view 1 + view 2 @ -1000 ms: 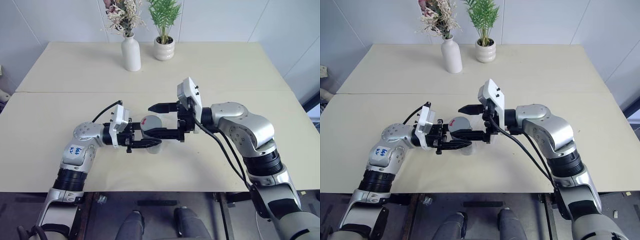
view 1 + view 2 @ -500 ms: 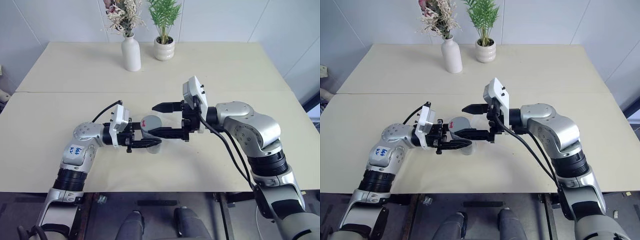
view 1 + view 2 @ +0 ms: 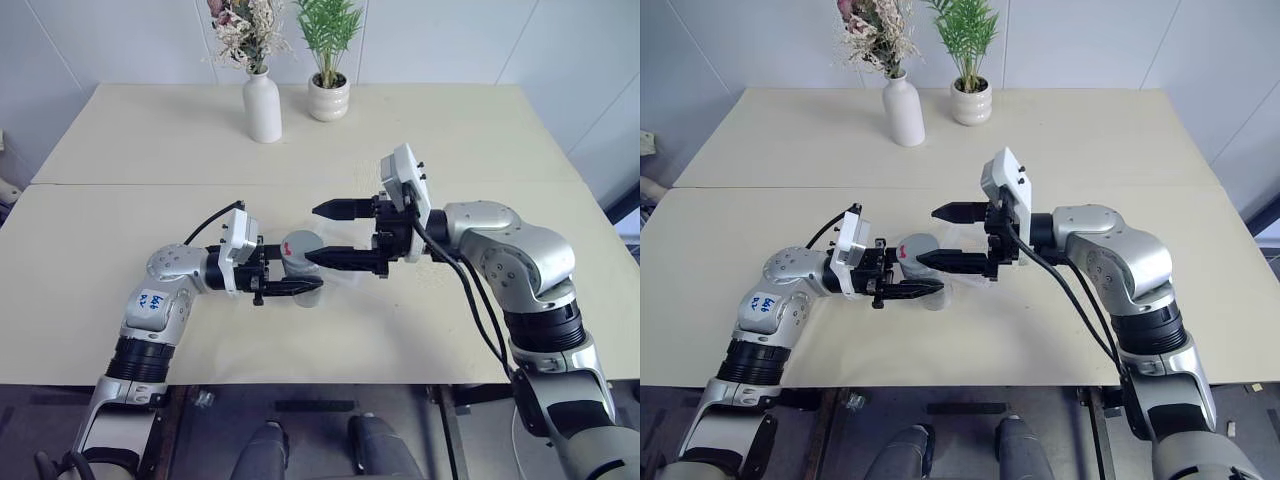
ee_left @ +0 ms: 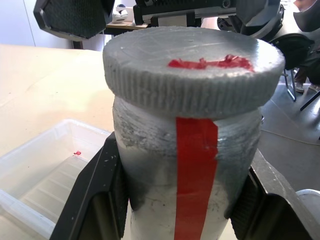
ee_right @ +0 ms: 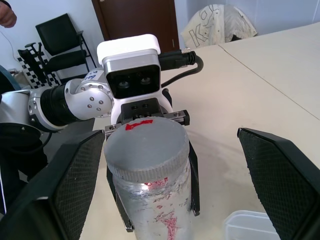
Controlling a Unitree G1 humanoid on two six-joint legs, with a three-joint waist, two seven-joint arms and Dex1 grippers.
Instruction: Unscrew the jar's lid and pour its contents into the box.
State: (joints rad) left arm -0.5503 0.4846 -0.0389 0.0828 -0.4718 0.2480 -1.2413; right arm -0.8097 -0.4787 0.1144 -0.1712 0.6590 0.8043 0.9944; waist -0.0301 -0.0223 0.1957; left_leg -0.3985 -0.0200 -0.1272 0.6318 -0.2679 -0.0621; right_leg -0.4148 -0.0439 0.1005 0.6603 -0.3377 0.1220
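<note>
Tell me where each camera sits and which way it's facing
Head pair: on the head, looking down at the table, both arms showing.
Left wrist: along the left gripper, shut on the jar; box beyond.
Right wrist: between the open right gripper fingers, facing the left arm.
Shared: the jar's lid.

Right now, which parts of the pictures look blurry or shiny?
In the left wrist view the jar and lid are sharp, while the box is softer; in the right wrist view the right tool's fingers are big and blurry; in the left eye view the table is evenly lit.
</note>
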